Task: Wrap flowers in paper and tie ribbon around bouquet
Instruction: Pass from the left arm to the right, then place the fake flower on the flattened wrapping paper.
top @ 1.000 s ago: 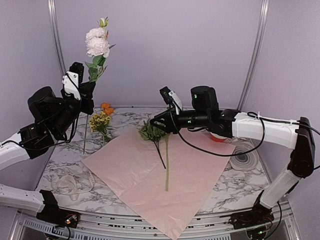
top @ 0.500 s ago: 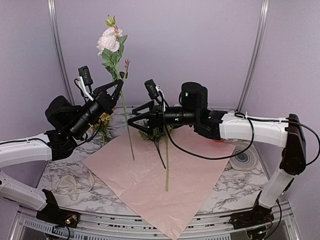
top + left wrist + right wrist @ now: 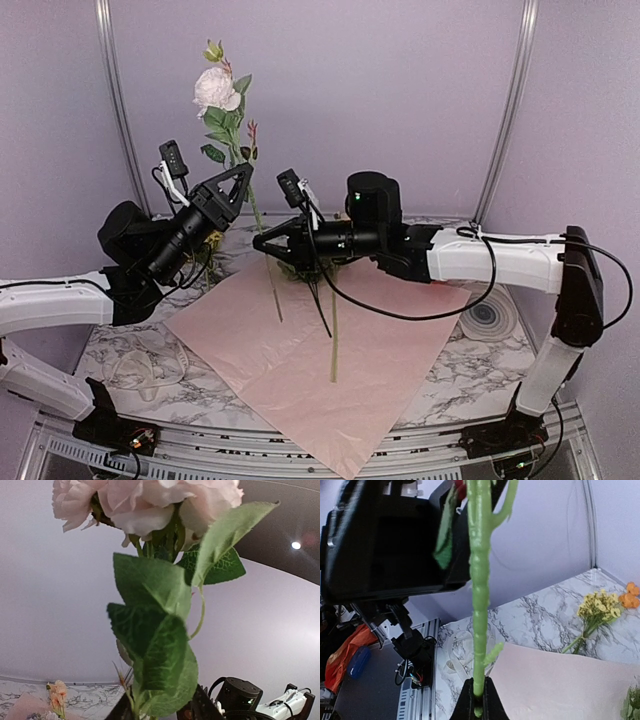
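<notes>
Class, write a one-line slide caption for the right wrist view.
Right hand pinches a green flower stem; pink paper lies beyond.

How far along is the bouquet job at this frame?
Done: paper spread flat, green stems laid on it. In hand: the pink rose, right gripper shut on its stem, left gripper higher up on it. Left: place the rose, add the yellow and orange flowers, wrap, then tie the ribbon, lying loose at front left.
</notes>
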### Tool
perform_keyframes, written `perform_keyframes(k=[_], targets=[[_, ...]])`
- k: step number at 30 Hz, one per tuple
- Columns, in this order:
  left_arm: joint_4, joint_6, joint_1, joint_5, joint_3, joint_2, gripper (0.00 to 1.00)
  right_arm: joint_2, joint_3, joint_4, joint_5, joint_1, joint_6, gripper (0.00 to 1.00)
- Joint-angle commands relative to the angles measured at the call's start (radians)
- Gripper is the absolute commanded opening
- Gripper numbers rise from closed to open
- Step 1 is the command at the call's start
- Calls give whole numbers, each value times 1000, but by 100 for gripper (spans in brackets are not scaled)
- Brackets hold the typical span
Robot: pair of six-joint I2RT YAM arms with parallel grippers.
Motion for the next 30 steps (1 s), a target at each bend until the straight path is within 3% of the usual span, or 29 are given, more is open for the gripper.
perform_keyframes(k=[1, 5, 10, 16, 24, 30], targets=[[-301, -21, -10, -240, 7, -25, 78, -13, 28, -169, 129, -46, 23, 0], [-756, -45, 15, -581, 48, -36, 88, 29, 3, -368, 204, -80, 68, 0], [-1071, -136, 92, -651, 64, -18, 95, 96, -12, -505, 258, -82, 65, 0], [-1112, -175, 206, -575, -6, -14, 95, 176, -12, -552, 302, -82, 110, 0], [-1130, -139, 246, -563, -10, 43, 95, 297, 64, -587, 348, -82, 121, 0], [-1149, -103, 345, -481, 37, 170, 87, 272, 64, -597, 376, -82, 124, 22]])
